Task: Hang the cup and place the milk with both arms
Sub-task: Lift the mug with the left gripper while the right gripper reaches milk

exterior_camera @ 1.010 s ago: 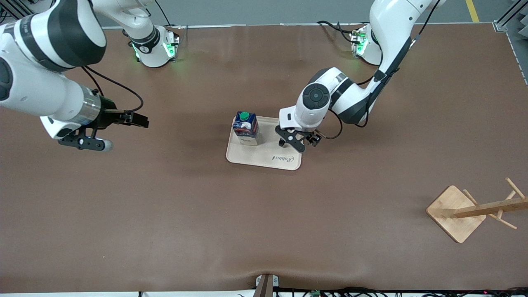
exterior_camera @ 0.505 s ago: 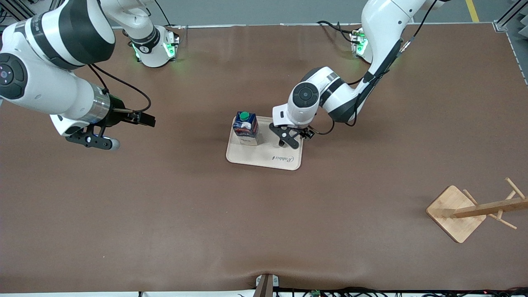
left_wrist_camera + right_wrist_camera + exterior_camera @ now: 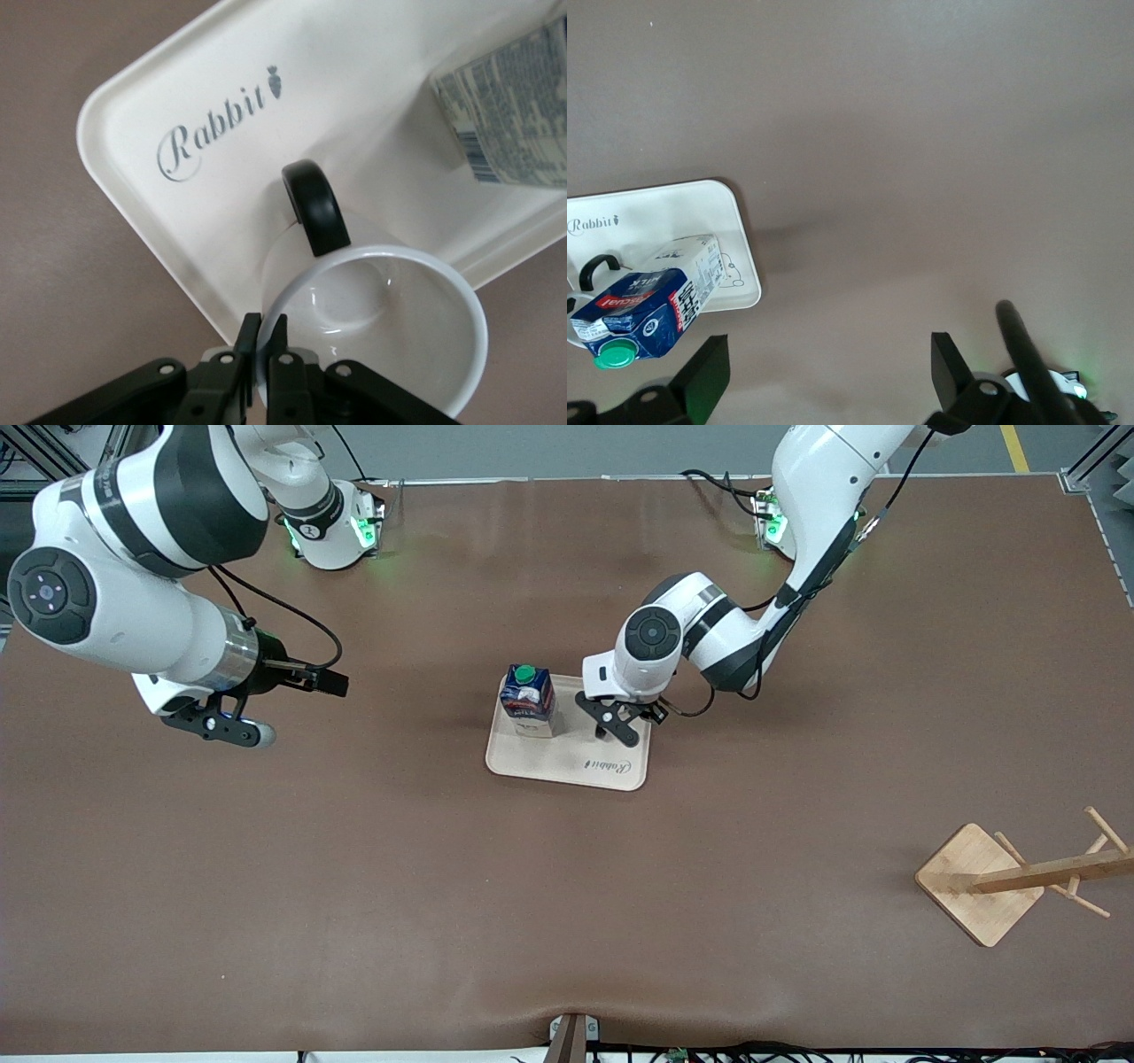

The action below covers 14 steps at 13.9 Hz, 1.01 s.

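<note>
The milk carton [image 3: 528, 700], dark blue with a green cap, stands upright on the cream tray [image 3: 567, 766] at mid-table. My left gripper [image 3: 616, 724] is low over the tray beside the carton, and my arm hides the cup in the front view. In the left wrist view the left gripper [image 3: 263, 323] is shut on the rim of the white cup [image 3: 381, 328]. Its black handle [image 3: 314, 208] points toward the "Rabbit" print on the tray [image 3: 177, 106]. My right gripper [image 3: 226, 726] is open and empty over bare table toward the right arm's end. It also shows in the right wrist view [image 3: 828, 363].
A wooden cup rack [image 3: 1001, 877] with pegs stands near the front camera at the left arm's end of the table. The right wrist view shows the carton [image 3: 647, 305] and the tray [image 3: 673, 208] off to one side. The table is brown.
My right arm has moved toward the tray. My left gripper has shifted a little toward the carton over the tray. The carton and tray have not moved.
</note>
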Available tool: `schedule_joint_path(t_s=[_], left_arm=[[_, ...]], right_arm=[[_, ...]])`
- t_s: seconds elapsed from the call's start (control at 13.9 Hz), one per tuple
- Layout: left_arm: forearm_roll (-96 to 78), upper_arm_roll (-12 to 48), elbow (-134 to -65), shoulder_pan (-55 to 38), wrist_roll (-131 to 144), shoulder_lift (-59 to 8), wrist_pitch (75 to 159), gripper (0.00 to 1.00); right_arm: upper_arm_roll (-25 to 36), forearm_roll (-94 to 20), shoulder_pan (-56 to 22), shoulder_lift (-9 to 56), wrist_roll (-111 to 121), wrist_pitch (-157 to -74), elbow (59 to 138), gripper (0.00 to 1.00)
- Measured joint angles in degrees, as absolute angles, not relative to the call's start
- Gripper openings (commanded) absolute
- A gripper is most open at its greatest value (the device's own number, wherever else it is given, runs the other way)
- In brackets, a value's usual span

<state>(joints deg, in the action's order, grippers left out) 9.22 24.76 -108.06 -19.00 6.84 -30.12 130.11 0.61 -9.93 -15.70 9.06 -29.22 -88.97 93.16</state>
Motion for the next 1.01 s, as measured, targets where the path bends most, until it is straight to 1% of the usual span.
schedule_joint_path(t_s=[0.22,0.36,0.58,0.79,1.01], left_arm=[[9.2,24.4,-105.4,-18.5,6.8,-30.1,128.1,0.00],[9.2,24.4,-102.4,-18.1,6.8,-29.7,123.4,0.00],[9.2,24.4,-96.5,-17.0,6.9,-27.2,113.8,0.00],[9.3,24.3,-92.2,-13.2,6.7,-22.8,106.8,0.00],[9.4,24.2,-91.5,-5.8,3.8,-18.7,103.8,0.00]], right_arm=[[0.6,-9.9,-16.9,9.8,-29.5,-89.0,93.2,1.00],[0.6,-9.9,-17.2,10.1,-29.6,-89.0,93.2,1.00],[0.6,-10.4,-19.0,10.8,-29.6,-89.8,93.2,1.00],[0.6,-13.7,-22.6,13.1,-30.0,-94.6,93.3,1.00],[0.5,-14.7,-26.8,16.1,-35.0,-100.6,93.4,1.00]])
